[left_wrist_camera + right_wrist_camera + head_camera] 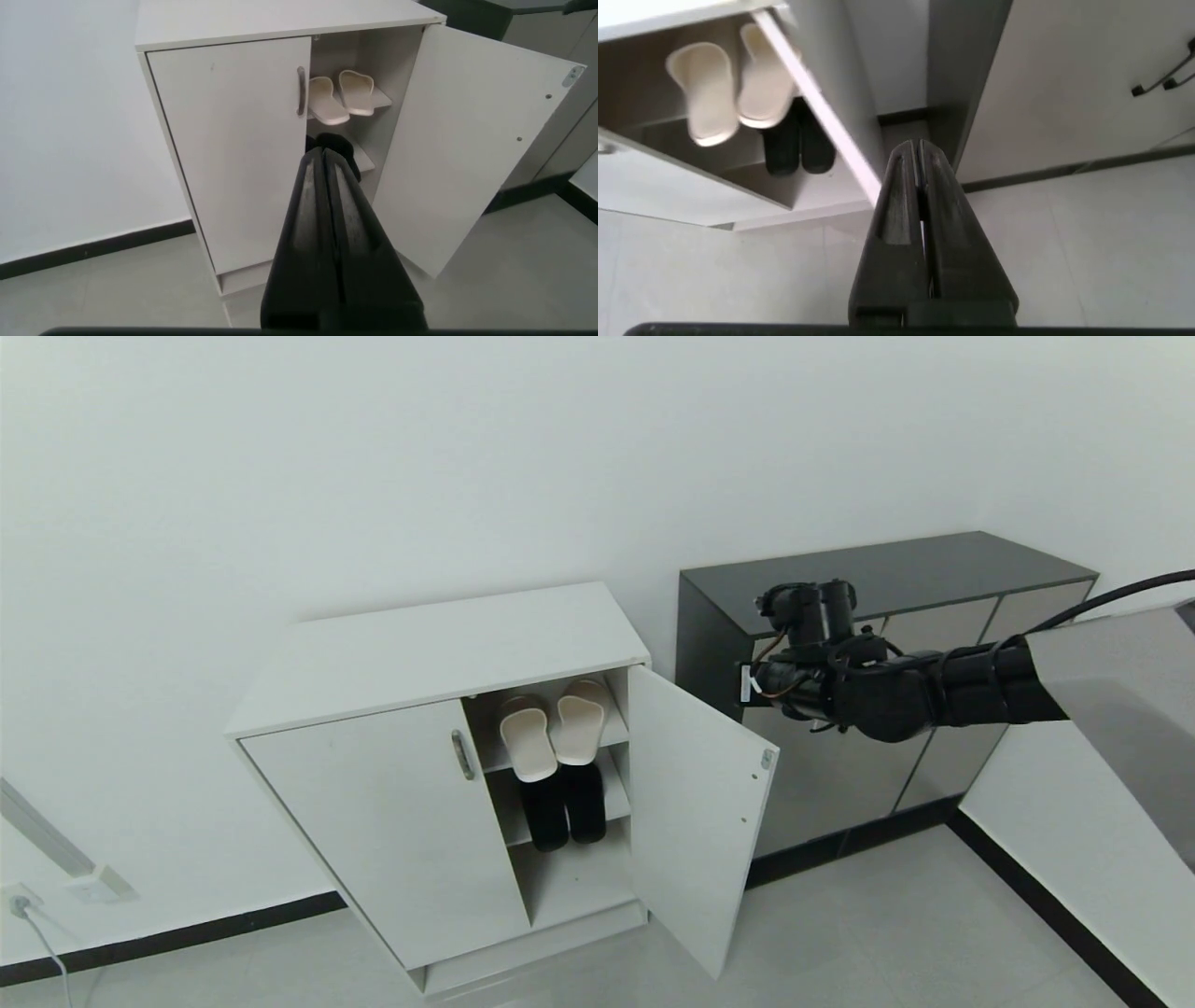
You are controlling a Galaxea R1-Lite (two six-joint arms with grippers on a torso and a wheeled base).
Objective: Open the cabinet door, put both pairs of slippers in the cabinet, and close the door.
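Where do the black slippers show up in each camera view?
Head view: black slippers in the cabinet, mid-height.
Left wrist view: black slippers partly hidden, just past the tip of the left hand.
Right wrist view: black slippers directly under the cream slippers.
Shared landmark: those cream slippers.

The cabinet (439, 653) stands against the wall (467, 448) with its right door (695, 803) swung out to the right. Inside, 1 pair of slippers (553, 728) lies on the upper shelf (616, 725) and the other pair (563, 807) on the lower shelf (617, 795) directly below. A second cabinet (887, 579) stands just to its right along the same wall, and the right gripper (922, 149) hangs before it, right of the open door.
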